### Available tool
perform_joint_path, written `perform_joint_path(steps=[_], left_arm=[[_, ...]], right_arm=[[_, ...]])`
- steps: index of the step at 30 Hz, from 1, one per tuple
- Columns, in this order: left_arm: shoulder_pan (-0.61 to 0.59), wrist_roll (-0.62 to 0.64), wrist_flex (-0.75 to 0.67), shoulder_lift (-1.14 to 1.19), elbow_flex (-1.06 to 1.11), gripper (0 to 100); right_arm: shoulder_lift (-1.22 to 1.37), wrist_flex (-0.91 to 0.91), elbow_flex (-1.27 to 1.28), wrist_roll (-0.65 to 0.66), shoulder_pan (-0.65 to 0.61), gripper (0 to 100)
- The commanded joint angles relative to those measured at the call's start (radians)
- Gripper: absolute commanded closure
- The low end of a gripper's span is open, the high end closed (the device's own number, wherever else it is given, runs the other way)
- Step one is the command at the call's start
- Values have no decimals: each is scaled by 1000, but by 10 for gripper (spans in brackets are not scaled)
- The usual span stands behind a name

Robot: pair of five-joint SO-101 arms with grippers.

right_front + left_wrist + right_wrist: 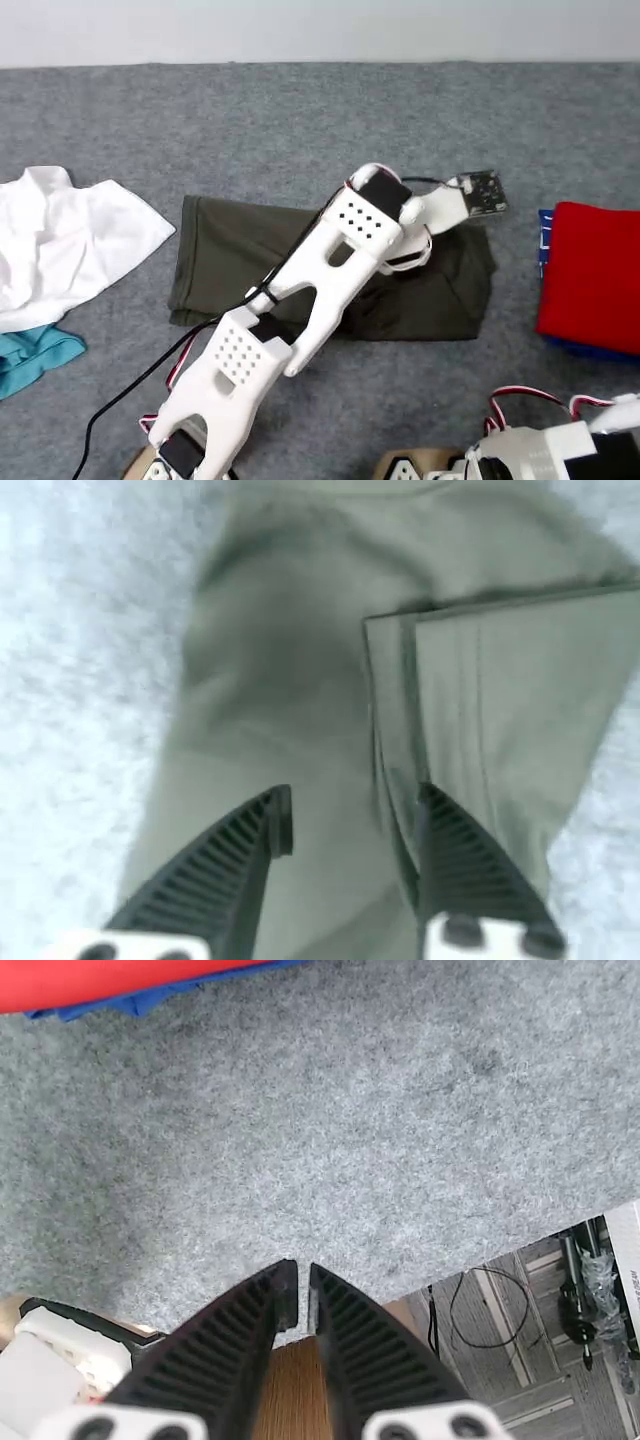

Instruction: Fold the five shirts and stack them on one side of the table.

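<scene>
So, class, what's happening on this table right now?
The left arm is stretched over the olive shirt, partly folded mid-table, its jaws open over the cloth. The right arm sits at the near edge, jaws shut. A red shirt lies folded on a blue shirt; a white shirt and a teal shirt lie bunched opposite.

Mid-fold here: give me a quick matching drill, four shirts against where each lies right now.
Things:
1. olive shirt
2. white shirt
3. red shirt
4. teal shirt

Places:
A. folded at the right edge of the table, on top of the blue shirt
B. mid-table, under the left arm
C. crumpled at the left edge
D. left edge, against the white shirt's near side

Pairs: 1-B, 2-C, 3-A, 4-D.
</scene>
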Motion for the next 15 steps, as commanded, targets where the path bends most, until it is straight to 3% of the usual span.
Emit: perform_joint_path(steps=[1,8,15], left_arm=[[38,20,97,-75,-142,803],[133,43,91,-210,153,847],[40,44,15,-210,375,894]], right_arm=[[-44,38,-55,-2,-1,961],[-47,38,-55,-2,7,961],[-45,38,-55,-2,7,961]])
